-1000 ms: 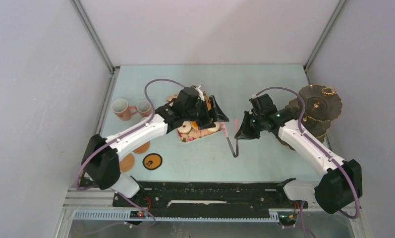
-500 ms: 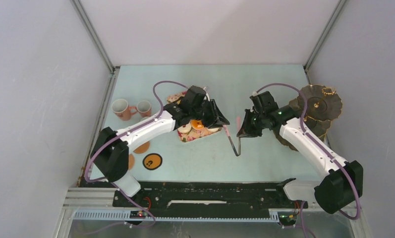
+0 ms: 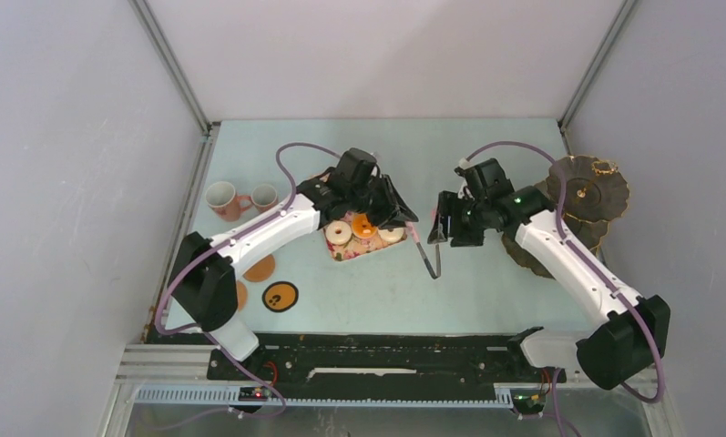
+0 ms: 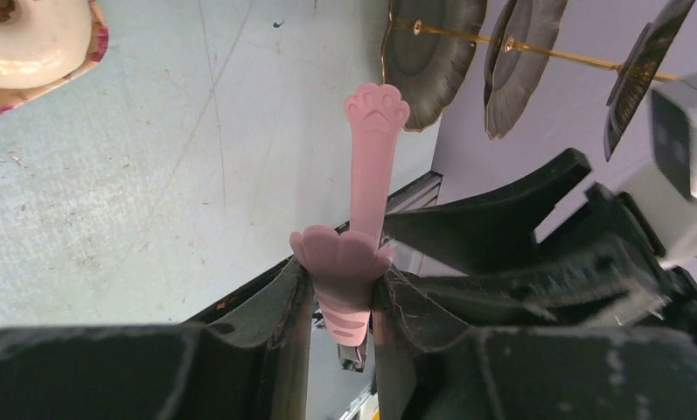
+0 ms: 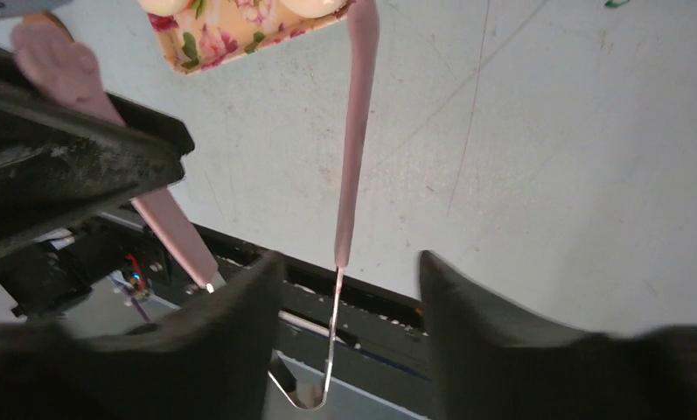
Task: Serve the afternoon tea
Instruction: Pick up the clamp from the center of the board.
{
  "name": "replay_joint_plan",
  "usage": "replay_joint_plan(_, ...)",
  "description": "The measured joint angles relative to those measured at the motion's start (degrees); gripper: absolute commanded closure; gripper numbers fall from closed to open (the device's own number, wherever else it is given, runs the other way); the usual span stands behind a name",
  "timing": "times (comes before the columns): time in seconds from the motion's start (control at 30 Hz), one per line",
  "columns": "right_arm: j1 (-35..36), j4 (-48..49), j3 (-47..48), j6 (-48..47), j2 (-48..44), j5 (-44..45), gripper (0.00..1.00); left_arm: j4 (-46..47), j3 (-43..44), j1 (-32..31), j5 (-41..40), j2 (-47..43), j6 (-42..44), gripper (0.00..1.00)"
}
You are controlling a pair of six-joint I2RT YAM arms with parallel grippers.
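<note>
Small donuts (image 3: 338,233) lie on the floral tray (image 3: 344,256); left pincer (image 4: 345,280) clamps the pink tongs (image 4: 371,149), right pincer (image 5: 345,273) stands apart.

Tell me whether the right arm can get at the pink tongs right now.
Probably yes. The right gripper is open, and one arm of the tongs lines up with the gap between its fingers, with nothing between. The left gripper is clamped on them.
</note>
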Motion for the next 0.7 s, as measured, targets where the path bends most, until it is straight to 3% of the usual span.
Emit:
replay_joint_plan(0.03, -0.09, -0.28, 0.48, -0.61, -0.11, 0.02, 0.09, -0.17, 0.00, 0.13, -0.02, 0.00, -0.44, 1.00)
replay_joint_plan(0.07, -0.22, -0.48, 0.94, -1.64, -0.39, 0.07, 0.01, -0.26, 0.00, 0.28, -0.04, 0.09, -0.61, 1.00)
replay_joint_plan(0.33, 0.72, 0.15, 1.11, -7.65, -8.94, 0.90, 0.00, 1.22, -4.33, 1.81, -0.42, 0.07, -4.96, 1.00)
replay_joint_plan(0.53, 10.69, 8.11, -4.44, -9.49, -19.54, 5.88, 0.00, 1.36, -7.93, 2.47, -1.14, -1.77, -8.96, 1.00)
replay_joint_plan(0.7, 16.09, 11.52, -6.82, -8.59, -20.11, 12.37, 0.00, 3.26, -10.95, 2.47, -1.46, -5.86, -13.51, 1.00)
